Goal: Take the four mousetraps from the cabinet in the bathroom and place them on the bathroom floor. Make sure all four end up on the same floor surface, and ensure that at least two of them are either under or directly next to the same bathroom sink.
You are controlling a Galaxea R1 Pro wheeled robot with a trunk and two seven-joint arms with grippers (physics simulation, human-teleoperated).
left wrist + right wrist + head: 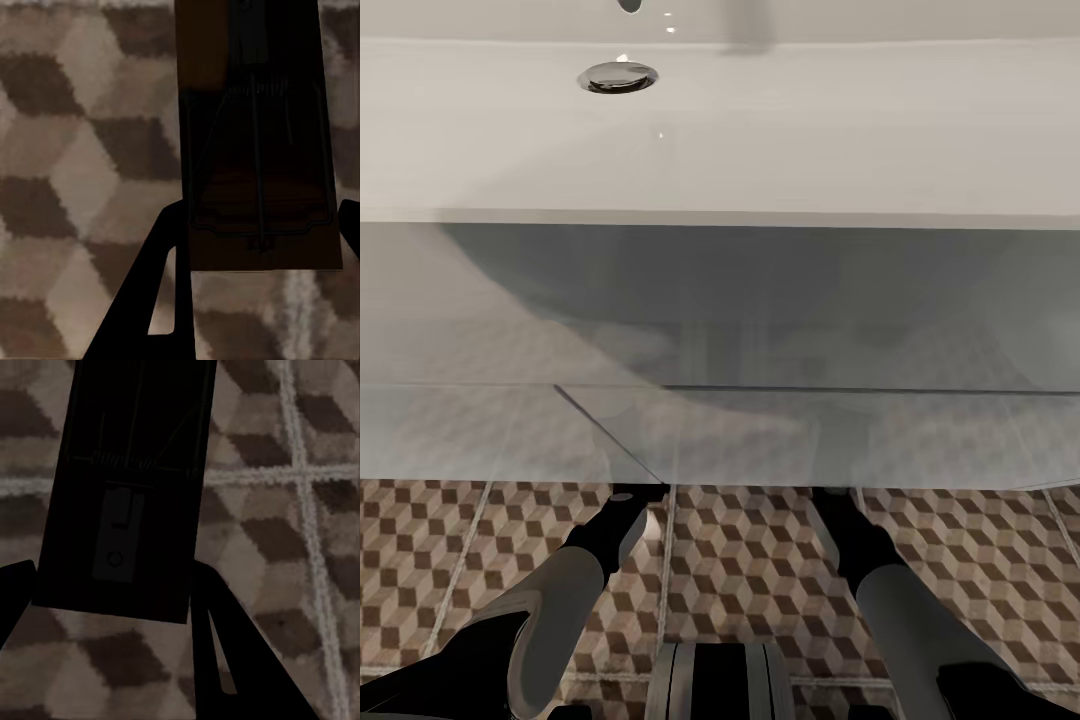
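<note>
Gripping one mousetrap (259, 150) each, lengthwise between fingers: left claw (259, 247), right claw (112, 585), above bathroom floor (750, 560).

White sink (760, 130), brown-beige cube floor (750, 560)

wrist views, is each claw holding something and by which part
Each holds a mousetrap by the side edges at its near end: left claw one, right claw another.
</note>
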